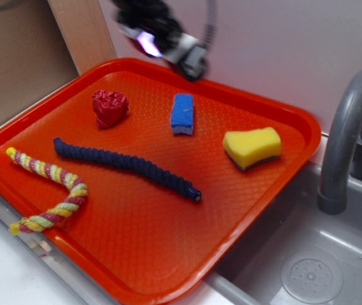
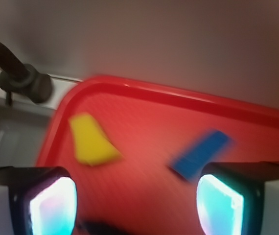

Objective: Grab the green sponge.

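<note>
The green sponge point(image 1: 252, 147), yellow foam with wavy sides and a dark layer underneath, lies flat at the right end of the red tray point(image 1: 143, 254). In the wrist view it shows blurred as a yellow patch, the green sponge point(image 2: 90, 139), at upper left of the fingers. My gripper point(image 1: 190, 63) hangs high over the tray's back edge, well up and left of the sponge. In the wrist view the gripper point(image 2: 135, 203) is open, its two lit pads point(image 2: 54, 208) wide apart with only tray between them.
A blue rectangular sponge point(image 1: 182, 114) lies mid-back on the tray, seen as the blue sponge point(image 2: 200, 154) from the wrist. A red crumpled heart point(image 1: 110, 107), a dark blue rope point(image 1: 127, 163) and a yellow-pink rope point(image 1: 51, 190) lie to the left. A grey faucet point(image 1: 346, 127) and sink point(image 1: 308, 267) sit at right.
</note>
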Available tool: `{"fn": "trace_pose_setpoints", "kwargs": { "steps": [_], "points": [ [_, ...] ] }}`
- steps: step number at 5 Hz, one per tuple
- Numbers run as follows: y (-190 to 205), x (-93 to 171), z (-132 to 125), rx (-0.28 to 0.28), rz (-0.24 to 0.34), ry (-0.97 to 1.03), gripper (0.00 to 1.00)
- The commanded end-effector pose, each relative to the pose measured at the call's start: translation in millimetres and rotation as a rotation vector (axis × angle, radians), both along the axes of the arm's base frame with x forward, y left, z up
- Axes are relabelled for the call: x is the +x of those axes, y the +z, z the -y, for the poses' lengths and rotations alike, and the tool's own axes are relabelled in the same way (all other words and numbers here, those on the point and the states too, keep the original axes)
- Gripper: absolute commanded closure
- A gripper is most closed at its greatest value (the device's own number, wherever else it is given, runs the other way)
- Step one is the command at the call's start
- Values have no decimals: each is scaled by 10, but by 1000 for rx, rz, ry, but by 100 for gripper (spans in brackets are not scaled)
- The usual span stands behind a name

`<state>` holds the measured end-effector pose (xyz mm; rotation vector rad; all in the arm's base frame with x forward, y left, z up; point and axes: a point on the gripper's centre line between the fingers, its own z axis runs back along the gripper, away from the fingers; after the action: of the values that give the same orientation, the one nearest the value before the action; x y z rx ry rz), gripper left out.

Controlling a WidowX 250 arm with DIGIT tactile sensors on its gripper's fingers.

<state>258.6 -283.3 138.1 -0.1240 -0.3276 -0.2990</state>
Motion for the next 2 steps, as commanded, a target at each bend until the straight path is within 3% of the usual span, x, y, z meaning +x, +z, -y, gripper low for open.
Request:
{"fn": "trace_pose_setpoints", "kwargs": {
  "steps": [1,2],
  "points": [
    [-122,165,482,18,-24,-57,0],
    [-350,196,601,71,-59,-103,0]
  ]
}}
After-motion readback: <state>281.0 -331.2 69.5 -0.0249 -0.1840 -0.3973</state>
